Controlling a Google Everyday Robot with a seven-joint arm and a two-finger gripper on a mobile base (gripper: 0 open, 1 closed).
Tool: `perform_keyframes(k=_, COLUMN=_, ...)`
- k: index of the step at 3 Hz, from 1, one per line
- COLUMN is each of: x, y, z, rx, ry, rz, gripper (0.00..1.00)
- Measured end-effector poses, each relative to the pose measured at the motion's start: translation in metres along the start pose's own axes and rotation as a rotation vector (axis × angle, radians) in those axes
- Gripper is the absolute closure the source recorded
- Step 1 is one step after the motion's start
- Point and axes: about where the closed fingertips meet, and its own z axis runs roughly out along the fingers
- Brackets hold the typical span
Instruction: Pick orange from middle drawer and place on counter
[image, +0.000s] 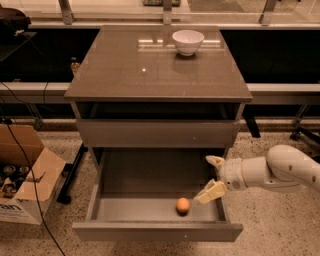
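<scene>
The orange lies on the bare grey floor of the middle drawer, near the front wall and a little right of centre. The drawer is pulled well out, and nothing else shows inside it.

The gripper hangs over the drawer's right side, with its jaws spread wide and holding nothing. One pale finger sits higher, near the back right corner of the drawer. The other angles down and forward, and its tip is just beside the orange on the right, with a narrow gap between them. The white arm reaches in from the right edge of the picture, low over the speckled floor.

Above the open drawer sits a flat front panel, which is closed. Above that is the counter, glossy and catching the light. A white bowl stands upright near its back edge, right of centre and well apart from the orange.

An open cardboard box stands on the floor left of the cabinet, with a dark cable trailing across it.
</scene>
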Motion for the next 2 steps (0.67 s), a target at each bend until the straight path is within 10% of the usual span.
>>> perform_keyframes(k=2, x=0.010, y=-0.004, z=0.017, rx=0.018, ry=0.007, rz=0.019, gripper=0.00)
